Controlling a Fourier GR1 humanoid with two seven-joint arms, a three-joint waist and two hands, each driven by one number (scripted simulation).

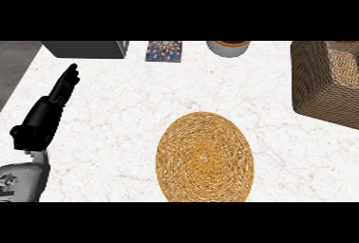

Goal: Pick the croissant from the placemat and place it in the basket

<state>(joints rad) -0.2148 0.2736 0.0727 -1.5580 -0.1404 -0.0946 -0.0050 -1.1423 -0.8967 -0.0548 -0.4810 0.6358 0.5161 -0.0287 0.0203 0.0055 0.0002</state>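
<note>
A white marble counter [119,123] with faint pinkish-grey veining fills nearly the whole head view. Its surface is evenly lit, with no hard shadows. Along the far edge, just beyond the fingertips of the left hand [49,111], stands a dark grey box-shaped appliance [84,48], cut off by the top of the view. To that hand's right along the same far edge lies a small colourful printed card or booklet [163,51], and further right a grey round pot with an orange inside [229,47], only its lower part showing. Past the counter's left edge, to the hand's left, a strip of dark grey floor [14,66] is visible.
</note>
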